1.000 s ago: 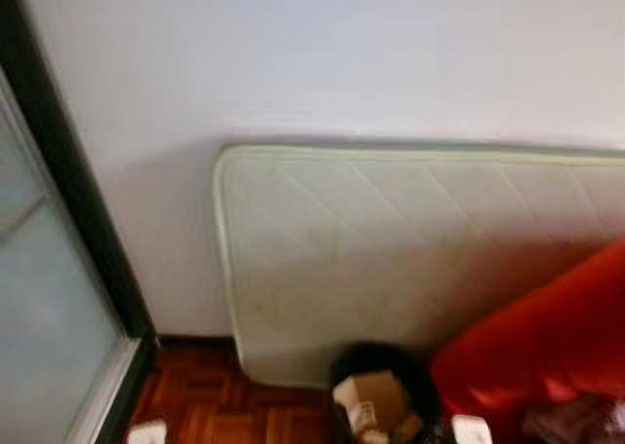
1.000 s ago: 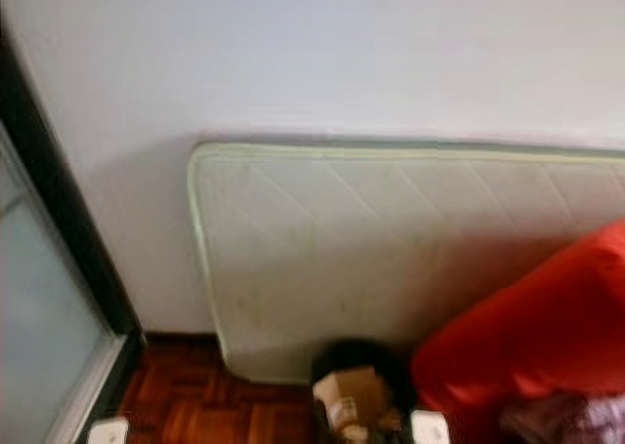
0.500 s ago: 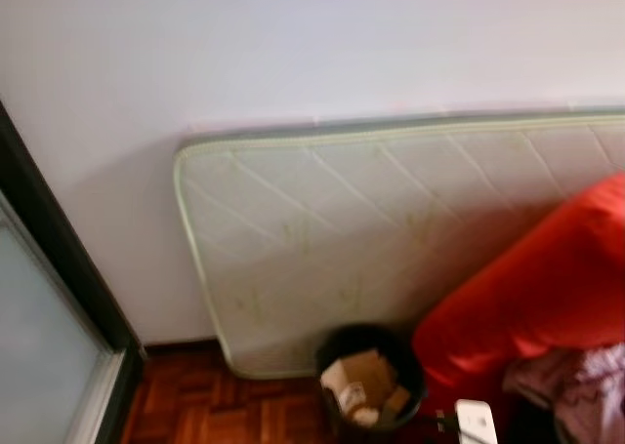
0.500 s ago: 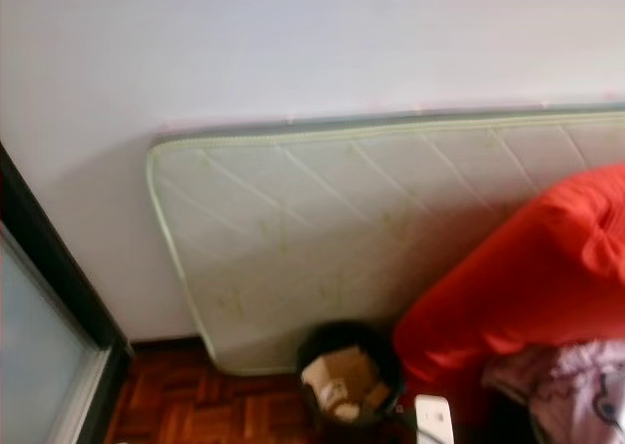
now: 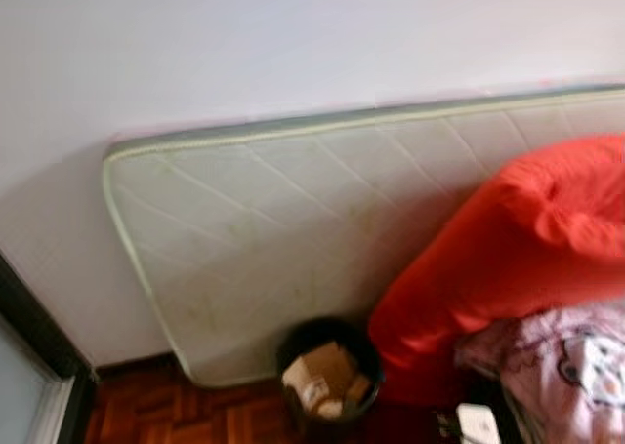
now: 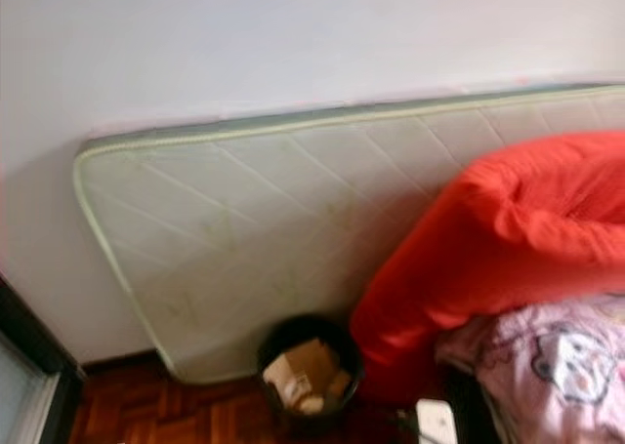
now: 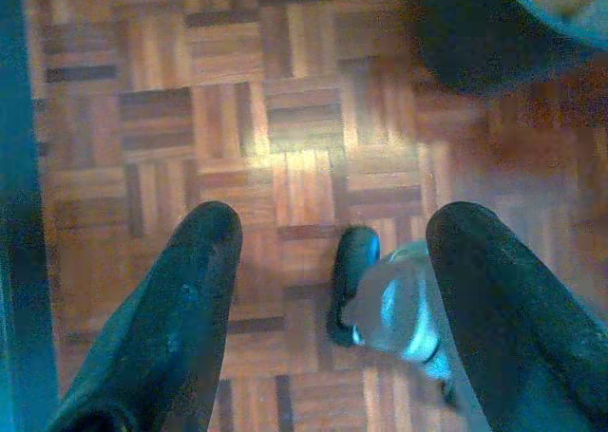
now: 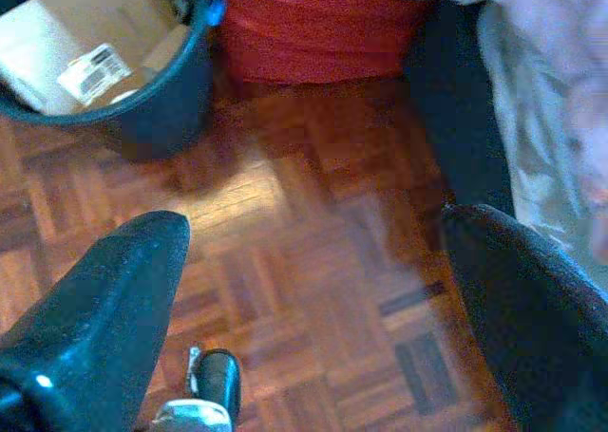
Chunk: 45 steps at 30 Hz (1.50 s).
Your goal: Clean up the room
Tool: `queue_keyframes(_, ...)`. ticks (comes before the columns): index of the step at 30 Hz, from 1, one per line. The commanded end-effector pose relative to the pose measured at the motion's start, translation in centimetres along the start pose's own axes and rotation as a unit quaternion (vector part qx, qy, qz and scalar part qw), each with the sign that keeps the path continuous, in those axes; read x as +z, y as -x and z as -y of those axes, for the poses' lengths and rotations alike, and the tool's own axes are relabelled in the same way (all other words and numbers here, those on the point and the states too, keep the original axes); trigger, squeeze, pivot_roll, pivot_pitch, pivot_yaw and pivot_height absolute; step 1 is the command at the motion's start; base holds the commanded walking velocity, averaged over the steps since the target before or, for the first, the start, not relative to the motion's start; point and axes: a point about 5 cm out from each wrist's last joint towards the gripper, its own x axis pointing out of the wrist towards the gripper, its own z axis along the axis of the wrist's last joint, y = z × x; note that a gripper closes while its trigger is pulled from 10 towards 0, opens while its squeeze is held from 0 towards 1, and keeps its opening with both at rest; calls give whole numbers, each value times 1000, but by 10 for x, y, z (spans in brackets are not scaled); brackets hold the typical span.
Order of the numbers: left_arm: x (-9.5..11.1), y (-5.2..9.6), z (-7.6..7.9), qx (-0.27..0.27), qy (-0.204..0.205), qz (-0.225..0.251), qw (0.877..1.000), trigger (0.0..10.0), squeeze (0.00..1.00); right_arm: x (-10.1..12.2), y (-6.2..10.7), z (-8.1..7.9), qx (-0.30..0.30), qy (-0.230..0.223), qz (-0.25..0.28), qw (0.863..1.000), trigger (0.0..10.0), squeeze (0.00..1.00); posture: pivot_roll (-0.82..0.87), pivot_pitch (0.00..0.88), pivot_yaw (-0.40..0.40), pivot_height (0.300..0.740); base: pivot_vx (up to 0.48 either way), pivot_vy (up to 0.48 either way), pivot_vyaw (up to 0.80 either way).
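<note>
Both my tools hang released over the parquet: left tool (image 7: 328, 261), right tool (image 8: 309, 290). The bin (image 5: 329, 374) sits at lower centre against the mattress (image 5: 283, 239). Blurred views: I risk kicking the bin or snagging the red cushion (image 5: 508, 239).

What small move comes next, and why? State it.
Probably keep turning right toward the pink bedding beside the red cushion. Both end effectors, left and right, are open over bare parquet floor, and the black bin already holds cardboard, so loose items likely lie that way.
</note>
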Motion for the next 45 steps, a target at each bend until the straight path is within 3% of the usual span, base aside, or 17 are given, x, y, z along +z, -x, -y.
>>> queue_keyframes(1, -3, 0, 0, 0, -8, -7, 1000, 10000, 0, 0, 0, -1, 1, 1, -4, 1000, 10000, 0, 90, 0, -17, 740, 0, -472, -756)
queue_keyframes(6, -2, 0, 4, -1, 6, -7, 1000, 10000, 0, 1, 0, 0, 0, 1, -3, 1000, 10000, 0, 89, 0, -18, 740, 0, -356, -751)
queue_keyframes(17, 14, -5, 10, -9, -6, 6, 1000, 10000, 0, 3, 0, 3, -5, 0, 0, 1000, 10000, 0, 83, 0, -18, 740, 0, 0, -754)
queue_keyframes(26, 4, -2, 7, -7, 0, 0, 1000, 10000, 0, 2, 0, 2, -6, -1, 0, 1000, 10000, 0, 78, 0, -17, 740, 0, -243, -754)
queue_keyframes(34, -9, 3, -8, 1, -3, -14, 1000, 10000, 0, 0, 0, -3, -1, -2, 1, 1000, 10000, 0, 75, 0, -10, 740, 0, 0, -755)
queue_keyframes(45, -1, 0, 2, -4, -6, -11, 1000, 10000, 0, 2, -1, -4, -1, -3, 5, 1000, 10000, 0, 73, 0, -5, 740, 0, -433, -755)
